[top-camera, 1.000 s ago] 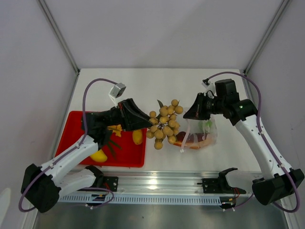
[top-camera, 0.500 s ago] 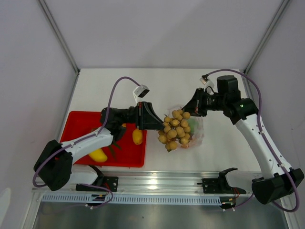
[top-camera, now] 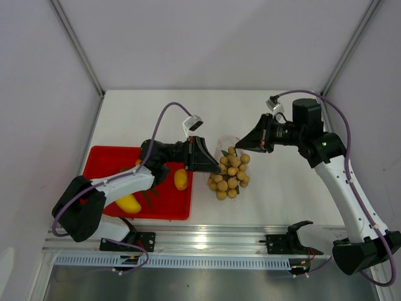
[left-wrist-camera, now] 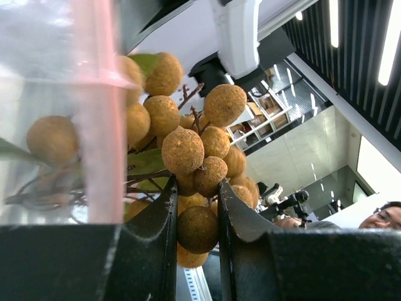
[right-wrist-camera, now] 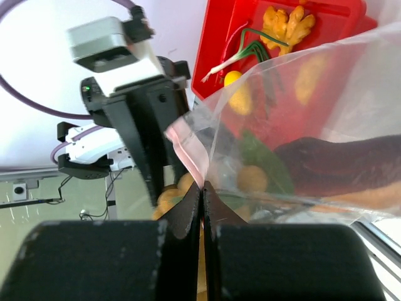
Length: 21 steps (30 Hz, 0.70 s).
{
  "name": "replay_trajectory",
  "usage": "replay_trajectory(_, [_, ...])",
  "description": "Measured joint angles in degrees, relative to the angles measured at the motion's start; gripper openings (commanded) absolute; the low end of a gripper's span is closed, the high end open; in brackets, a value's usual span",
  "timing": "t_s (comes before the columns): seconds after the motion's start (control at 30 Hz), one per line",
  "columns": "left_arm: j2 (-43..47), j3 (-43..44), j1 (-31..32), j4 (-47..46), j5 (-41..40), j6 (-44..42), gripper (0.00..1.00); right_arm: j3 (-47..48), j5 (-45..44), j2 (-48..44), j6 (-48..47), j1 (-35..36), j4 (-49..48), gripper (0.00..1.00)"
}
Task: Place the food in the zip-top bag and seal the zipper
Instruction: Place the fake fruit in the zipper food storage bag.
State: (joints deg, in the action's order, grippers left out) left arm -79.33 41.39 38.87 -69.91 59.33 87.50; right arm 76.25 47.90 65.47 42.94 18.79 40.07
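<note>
Left gripper [top-camera: 215,168] [left-wrist-camera: 195,213] is clamped on the bunch of small tan balls [top-camera: 229,177] [left-wrist-camera: 188,150]. The fingers [left-wrist-camera: 164,241] squeeze the lower balls, and the bunch is held up off the table [top-camera: 188,113], mid-table just right of the red tray [top-camera: 100,163] [right-wrist-camera: 244,31].

Right gripper [top-camera: 243,148] [right-wrist-camera: 202,191] is pinched fully together on the edge of the zip-top bag [top-camera: 230,142] [left-wrist-camera: 37,63] [right-wrist-camera: 326,94], holding its mouth up right beside the bunch. From above I can barely make the bag out, only a clear loop above the balls.

The zipper [left-wrist-camera: 97,125] [right-wrist-camera: 188,144] is unsealed. In the left wrist view it runs vertically across the bunch. Some balls show through the clear plastic on one side of it and the rest sit bare on the other. I can't tell whether those balls are inside the bag or only behind it.

In the right wrist view I see a dark red-brown piece [right-wrist-camera: 338,163] and something green [right-wrist-camera: 263,164] through the plastic.

The lemon [top-camera: 180,180], banana [top-camera: 130,204] and green stalks [top-camera: 148,195] [right-wrist-camera: 254,50] lie on the tray, along with a knobbly yellow piece [right-wrist-camera: 288,22].
</note>
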Motion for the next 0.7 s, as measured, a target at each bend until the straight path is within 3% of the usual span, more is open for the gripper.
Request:
replay_trajectory(0.37, [-3.0,-5.3,-1.0,1.2,-1.2,-5.8,0.01,1.3,-1.0,-0.1,0.1,-0.3,1.0,0.00])
replay_trajectory(0.53, [4.7,-3.7,-0.4,23.4,-7.7,-21.2,0.01,1.3,-2.2,-0.3,-0.5,-0.4,2.1,0.00])
replay_trajectory(0.7, [11.2,5.0,2.7,47.3,-17.8,-35.1,0.00,1.3,-3.0,-0.5,0.0,-0.2,1.7,0.00])
